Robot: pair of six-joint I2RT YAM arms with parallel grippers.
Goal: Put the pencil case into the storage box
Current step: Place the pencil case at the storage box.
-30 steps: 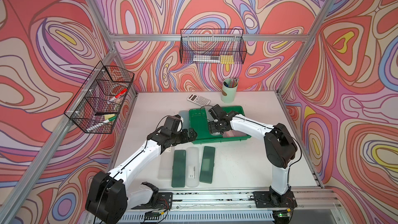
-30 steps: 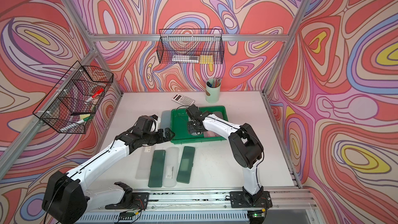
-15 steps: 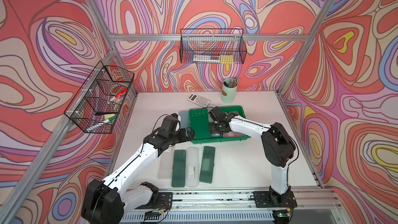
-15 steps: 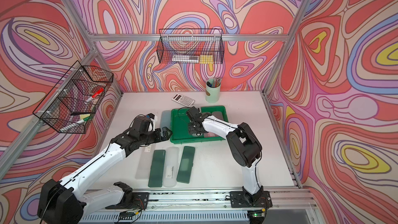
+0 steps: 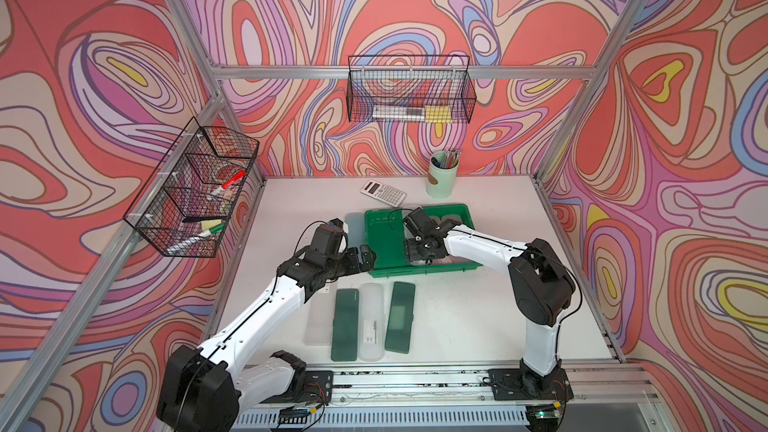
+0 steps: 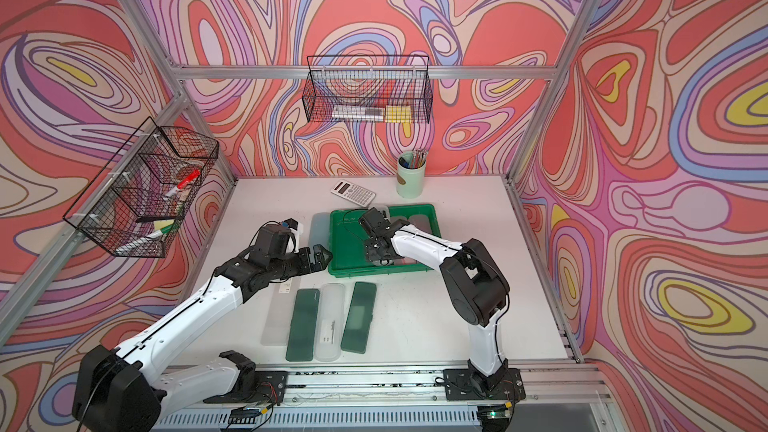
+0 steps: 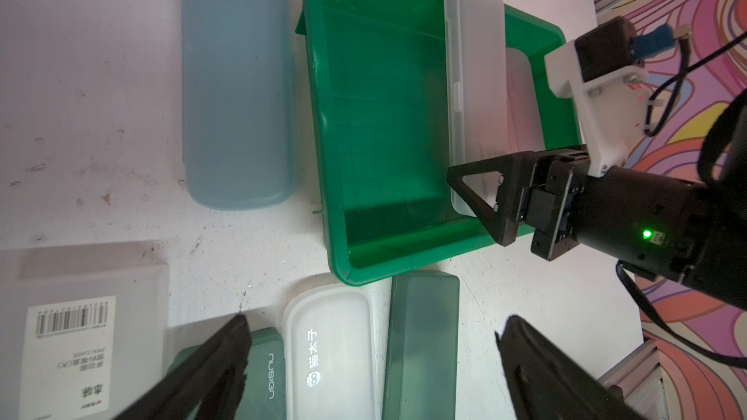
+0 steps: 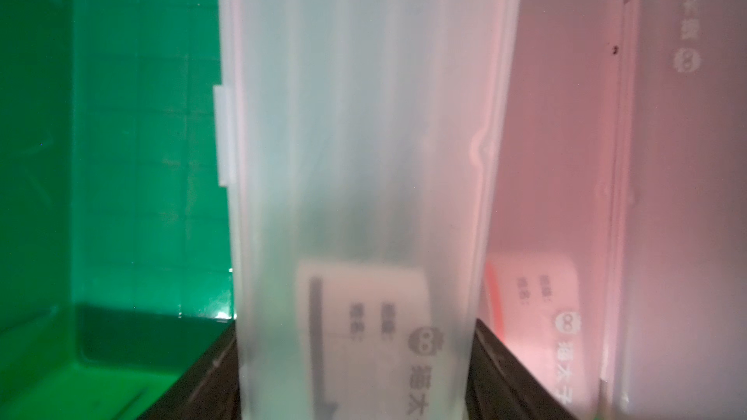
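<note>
The right claw (image 8: 355, 373) is down inside the shallow bright-green plastic storage box (image 5: 415, 272), shut around one end of a frosted, translucent white pencil case (image 8: 355, 155), with a black finger pressed to each long narrow side. From the left wrist view that pencil case (image 7: 473, 74) has its broad face up, running the length of the storage box (image 7: 335, 155), and the right claw (image 7: 477, 195) grips its near end. I can't tell whether its underside rests on the box floor. Just beside it, on the side away from the open green floor, lies a pink-tinted translucent case (image 8: 566, 155), and another one (image 8: 687, 155) lies past that.

The left claw (image 5: 365, 257) hangs over the white tabletop (image 5: 478, 317) near the box's left front corner. Its jaws are spread wide and hold nothing.

A blue-grey translucent case (image 7: 238, 94) lies along the outside of the box's left wall. In front of the box four more lie in a row: a clear case with a barcode label (image 5: 318, 317), a dark green case (image 5: 345, 324), a frosted white one (image 5: 371, 322) and a second dark green one (image 5: 400, 317).

Behind the box are a white calculator (image 5: 382, 193) and a pale green cup of pens (image 5: 441, 178).
</note>
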